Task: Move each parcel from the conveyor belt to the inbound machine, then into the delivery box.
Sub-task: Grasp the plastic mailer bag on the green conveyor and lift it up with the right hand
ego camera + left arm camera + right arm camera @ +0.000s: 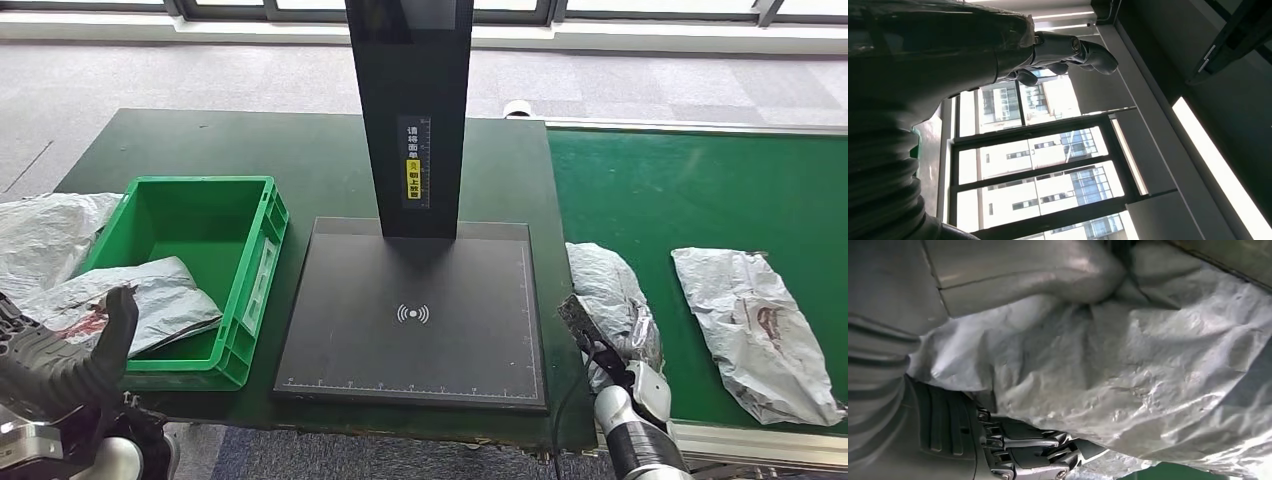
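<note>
Two grey poly-bag parcels lie on the green conveyor belt [700, 190] at our right. The nearer parcel [610, 295] sits at the belt's left edge, just beside the bench [300, 160], with its long axis running away from us; the farther parcel [755, 330] lies apart from it, further right across the belt, its long axis much the same.

Our right robot hand [600, 345] is at the near end of the nearer parcel. In the right wrist view the crumpled grey film [1148, 360] lies between the thick thumb [1038, 275] and the darker fingers [1033, 455], so we judge the right robot hand clamped on that parcel, though how firm the hold is we cannot tell.

Our left robot hand [75, 365] is raised low at our left, near the green delivery box [255, 290], fingers spread and holding nothing. One parcel [135, 300] already lies in that box, and more grey wrapping [45, 235] rests outside it.

What matters for the coming move: the inbound machine's black scan plate [415, 310], under its dark upright column [410, 100], lies directly to the left of the held parcel, just beside the belt edge. We judge the right arm the nearer one, so a lift and a short carry leftward should set the parcel on the plate.
</note>
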Tool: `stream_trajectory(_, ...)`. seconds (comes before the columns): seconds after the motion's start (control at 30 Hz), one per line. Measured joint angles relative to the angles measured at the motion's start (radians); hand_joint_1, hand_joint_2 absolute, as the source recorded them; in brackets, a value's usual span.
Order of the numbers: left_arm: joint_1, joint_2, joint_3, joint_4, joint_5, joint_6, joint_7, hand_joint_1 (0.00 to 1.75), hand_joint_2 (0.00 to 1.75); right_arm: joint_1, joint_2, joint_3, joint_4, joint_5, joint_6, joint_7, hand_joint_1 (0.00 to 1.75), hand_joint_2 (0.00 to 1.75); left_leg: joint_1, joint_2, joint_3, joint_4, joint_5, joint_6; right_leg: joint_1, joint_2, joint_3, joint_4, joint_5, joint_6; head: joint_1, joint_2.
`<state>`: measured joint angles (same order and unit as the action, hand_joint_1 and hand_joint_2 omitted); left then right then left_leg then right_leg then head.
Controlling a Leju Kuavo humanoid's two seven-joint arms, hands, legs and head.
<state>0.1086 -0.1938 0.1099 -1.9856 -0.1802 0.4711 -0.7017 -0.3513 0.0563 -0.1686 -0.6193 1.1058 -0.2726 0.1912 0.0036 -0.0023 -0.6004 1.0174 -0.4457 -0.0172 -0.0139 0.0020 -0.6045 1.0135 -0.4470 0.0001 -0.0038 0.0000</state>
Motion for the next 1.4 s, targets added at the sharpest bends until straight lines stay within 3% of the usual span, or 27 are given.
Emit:
stream_trajectory(0.43,0.027,0.000,0.000,-0.029,-0.026,0.002,0.000,0.00,1.75,-0.030,-0.015,0.000,0.046,-0.005,0.064,-0.030,1.75,1.75,0.000,-0.001,0.001,0.000,0.000,0.000,0.000,-0.001,0.002,0.000,-0.001,0.001,0.000,0.000)
stream_trajectory(0.8,0.070,0.000,0.000,-0.072,-0.035,0.035,0.000,0.00,1.75,-0.013,-0.015,-0.011,0.023,-0.028,-0.029,-0.072,1.75,1.75,0.000,-0.003,0.001,0.000,-0.001,0.000,0.000,-0.002,0.002,0.000,-0.002,0.002,0.000,0.000)
stream_trajectory(0.97,0.091,0.000,-0.001,-0.094,-0.036,0.065,0.000,0.00,1.75,0.048,-0.001,-0.011,-0.069,-0.048,-0.179,-0.150,1.75,1.75,0.000,-0.009,-0.003,0.000,-0.001,0.000,0.000,-0.008,0.001,0.000,-0.003,0.002,0.000,0.000)
stream_trajectory(1.13,0.105,0.000,-0.009,-0.109,-0.039,0.089,0.000,0.00,1.75,0.154,0.040,-0.011,-0.335,-0.095,-0.384,-0.297,1.75,1.75,0.000,-0.011,-0.005,0.000,-0.001,0.000,0.000,-0.010,-0.001,0.000,-0.004,0.002,0.000,0.000)
stream_trajectory(1.4,0.105,0.001,-0.013,-0.110,-0.039,0.094,0.000,0.00,1.75,0.201,0.062,-0.014,-0.477,-0.123,-0.422,-0.370,1.75,1.75,0.000,-0.010,-0.004,0.000,-0.002,0.000,0.000,-0.009,-0.002,0.000,-0.005,0.001,0.000,0.000)
